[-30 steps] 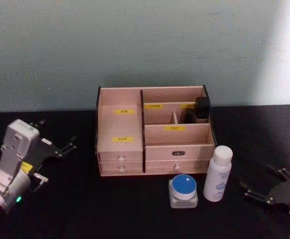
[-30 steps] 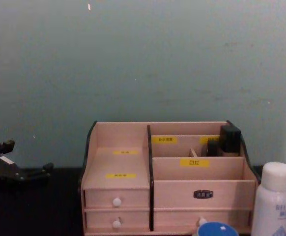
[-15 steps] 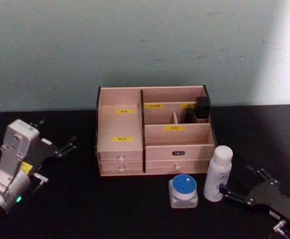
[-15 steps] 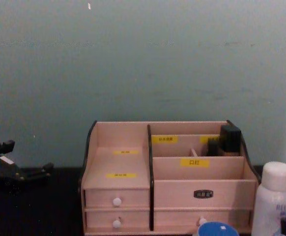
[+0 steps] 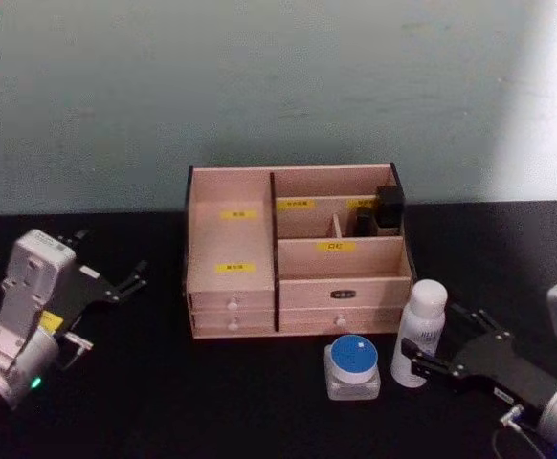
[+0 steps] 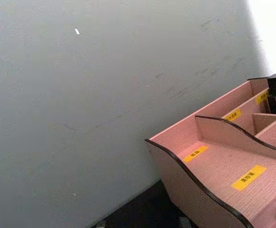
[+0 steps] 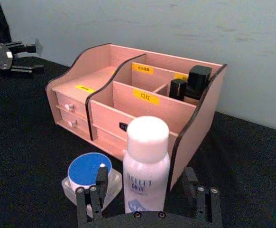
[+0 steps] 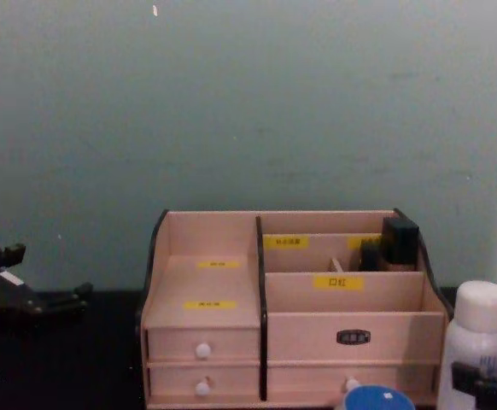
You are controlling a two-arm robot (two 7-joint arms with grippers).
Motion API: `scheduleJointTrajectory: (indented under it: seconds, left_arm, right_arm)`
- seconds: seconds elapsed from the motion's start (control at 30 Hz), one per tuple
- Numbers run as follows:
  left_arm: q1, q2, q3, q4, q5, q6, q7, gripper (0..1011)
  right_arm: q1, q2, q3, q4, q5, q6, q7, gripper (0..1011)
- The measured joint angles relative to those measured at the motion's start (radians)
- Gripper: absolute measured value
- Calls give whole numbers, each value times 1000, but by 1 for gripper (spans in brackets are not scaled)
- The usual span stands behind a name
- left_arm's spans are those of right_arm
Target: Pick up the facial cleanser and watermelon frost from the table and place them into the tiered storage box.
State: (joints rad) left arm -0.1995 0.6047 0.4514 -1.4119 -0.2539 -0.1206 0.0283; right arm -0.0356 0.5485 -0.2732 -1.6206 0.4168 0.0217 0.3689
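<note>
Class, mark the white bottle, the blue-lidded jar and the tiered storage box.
white bottle (image 5: 422, 325), head view, its body.
blue-lidded jar (image 5: 355, 355), head view, lid centre.
tiered storage box (image 5: 307, 292), head view, front panel.

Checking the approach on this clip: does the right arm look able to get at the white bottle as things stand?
Probably yes. The right gripper is open with a finger on either side of the white bottle, nothing between. The blue-lidded jar stands close beside one finger, so clearance there looks tight.
</note>
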Motion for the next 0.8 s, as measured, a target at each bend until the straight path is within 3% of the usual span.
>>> scheduleJointTrajectory:
  seconds: [0.8]
  left_arm:
    - [0, 0, 0, 0, 0, 0, 0, 1001]
  right_arm:
    - [45, -48, -11, 45, -33, 20, 33, 1000]
